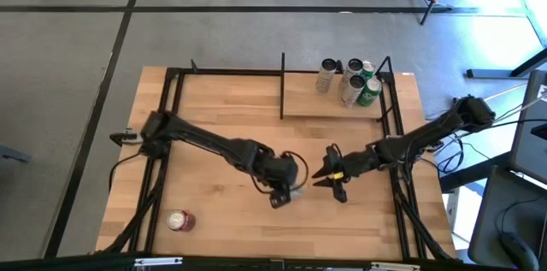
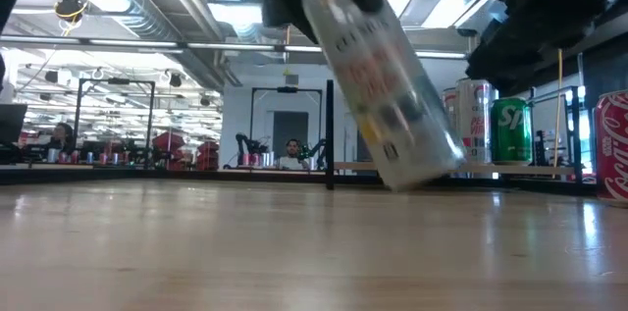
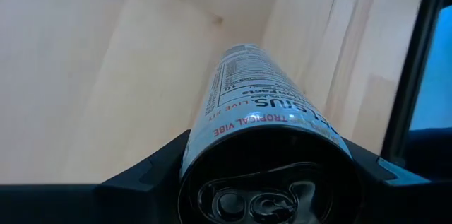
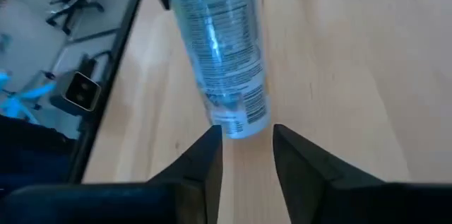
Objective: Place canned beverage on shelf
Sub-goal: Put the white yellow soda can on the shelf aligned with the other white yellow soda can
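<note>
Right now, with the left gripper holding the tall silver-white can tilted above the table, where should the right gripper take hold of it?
The left gripper clamps the tall silver-white can at its top end, so the free lower body is the part to grip. The open right gripper already faces the can's bottom end; I would come from that side and close across the round wall just above the base.

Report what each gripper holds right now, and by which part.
The left gripper holds a tall pale can by its top end, tilted above the table. The right gripper holds nothing; its open fingers sit just short of the can's bottom end.
</note>
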Controlling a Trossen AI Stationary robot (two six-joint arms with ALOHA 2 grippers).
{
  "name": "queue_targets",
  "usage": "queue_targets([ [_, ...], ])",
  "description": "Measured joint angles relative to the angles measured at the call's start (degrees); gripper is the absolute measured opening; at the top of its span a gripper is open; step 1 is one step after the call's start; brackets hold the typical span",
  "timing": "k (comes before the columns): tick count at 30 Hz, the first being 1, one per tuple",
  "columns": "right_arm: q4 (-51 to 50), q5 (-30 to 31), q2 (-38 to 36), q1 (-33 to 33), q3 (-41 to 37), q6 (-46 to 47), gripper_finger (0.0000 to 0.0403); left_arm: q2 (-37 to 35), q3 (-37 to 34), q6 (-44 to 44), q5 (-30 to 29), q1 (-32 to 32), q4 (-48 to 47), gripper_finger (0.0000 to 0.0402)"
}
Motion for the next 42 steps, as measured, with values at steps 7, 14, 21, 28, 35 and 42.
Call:
queue_targets([
  [7, 4.0, 4.0, 7.8, 2.7, 0.0, 6.2, 0.0151, 4.8, 4.0, 1.4, -0.2, -0.1, 0.3, 0.0234],
  [14, 9.0, 3.4, 14.2, 3.7, -0.1, 6.4, 0.0217, 4.9, 4.0, 2.1, -1.2, -0.1, 0.9, 0.0234],
  [21, 13.8, 5.0, 18.7, 3.7, -0.1, 5.8, 0.0206, 4.9, 4.0, 2.9, -1.2, -0.1, 2.3, 0.0234],
  [28, 17.2, 5.7, 21.9, 3.7, 0.0, 5.8, 0.0189, 5.0, 3.9, 3.8, -3.6, 0.3, 3.3, 0.0234],
  [35, 17.2, 6.8, 22.0, 3.7, 0.0, 5.9, 0.0216, 5.2, 3.9, 3.5, -3.1, 0.7, 3.9, 0.0234],
  [42, 17.0, 9.5, 22.0, 3.7, -0.1, 5.8, 0.0283, 5.2, 3.9, 3.8, -3.1, 0.7, 3.9, 0.0237],
])
